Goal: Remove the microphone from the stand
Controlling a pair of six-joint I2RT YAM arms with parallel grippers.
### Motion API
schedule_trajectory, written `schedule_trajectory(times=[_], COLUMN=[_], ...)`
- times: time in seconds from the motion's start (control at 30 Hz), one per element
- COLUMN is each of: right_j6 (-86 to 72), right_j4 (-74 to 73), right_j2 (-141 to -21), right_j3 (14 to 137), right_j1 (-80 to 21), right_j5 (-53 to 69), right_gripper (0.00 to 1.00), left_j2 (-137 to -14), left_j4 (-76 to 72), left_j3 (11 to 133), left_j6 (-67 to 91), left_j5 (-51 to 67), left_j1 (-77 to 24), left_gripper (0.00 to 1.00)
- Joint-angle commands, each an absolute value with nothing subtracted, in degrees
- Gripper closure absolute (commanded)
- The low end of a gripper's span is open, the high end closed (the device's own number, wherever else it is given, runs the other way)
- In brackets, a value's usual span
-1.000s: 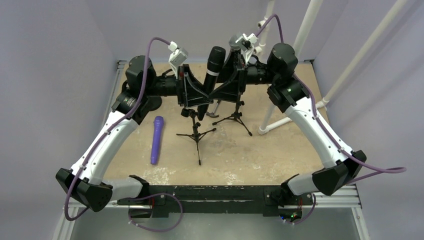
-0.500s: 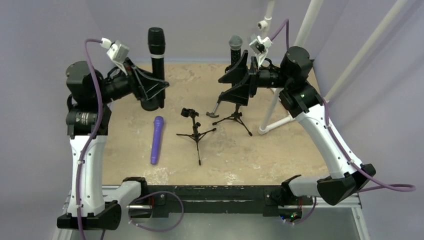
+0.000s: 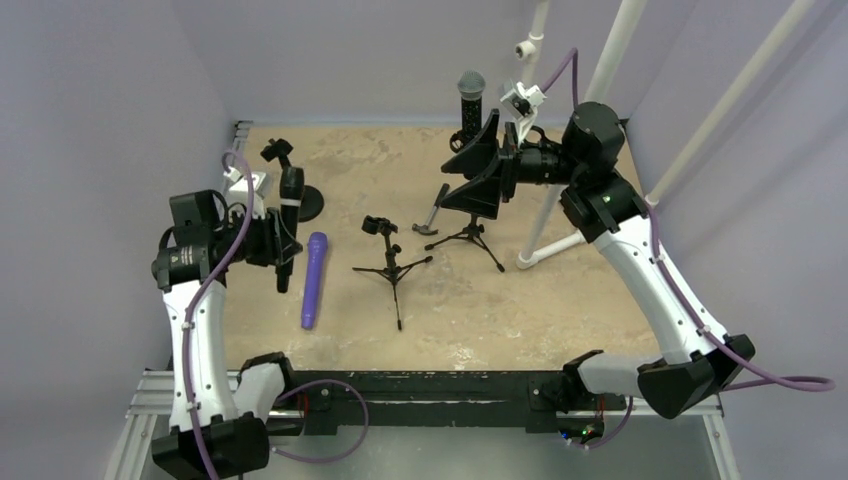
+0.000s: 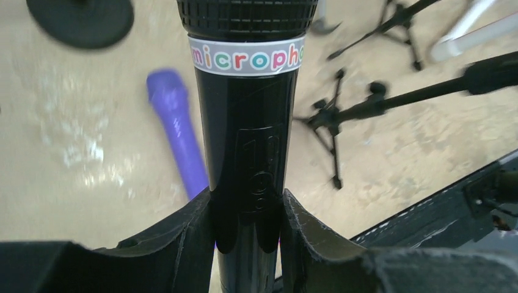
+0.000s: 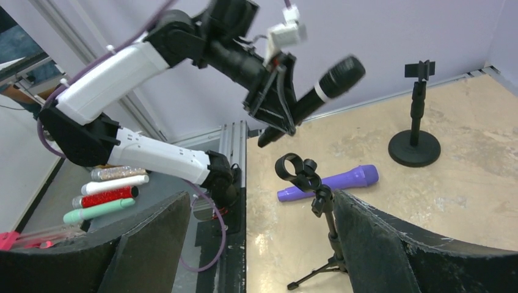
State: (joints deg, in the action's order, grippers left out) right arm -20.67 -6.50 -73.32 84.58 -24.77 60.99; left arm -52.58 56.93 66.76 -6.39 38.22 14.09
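- The left tool clamps the black microphone above the surface, near the purple microphone.
- The right tool stands open.

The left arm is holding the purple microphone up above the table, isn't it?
Not quite: the left arm's fingers hold the black microphone. The purple microphone lies flat on the table below it, as the left wrist view shows.
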Motion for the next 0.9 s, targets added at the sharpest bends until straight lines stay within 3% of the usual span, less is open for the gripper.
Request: schedule_trajectory(times=[0.0,0.17,0.87], right_j6=[-20.3,-19.9,-19.4], right_j4=[-6.2,-6.5,-6.0], right_j2=[-70.9,-70.0,-68.9], right_j3=[83.5,82.5,80.1], right_j1=[-23.9,-23.9,-23.7], right_j5=[59.4,59.5,59.0], right_gripper=[0.14,0.14,0.13], left_j2=[-52.4,-54.8,-85.4], left_j4=[54.5,49.7,52.8], left_j3=[58.6,52.3,58.0], left_j6=[-11.7,-14.6,-17.9], left_j5=[30.2,24.6,12.9], left_j1=[17.6,19.7,22.2], left_gripper=[1.00,1.00,1.00])
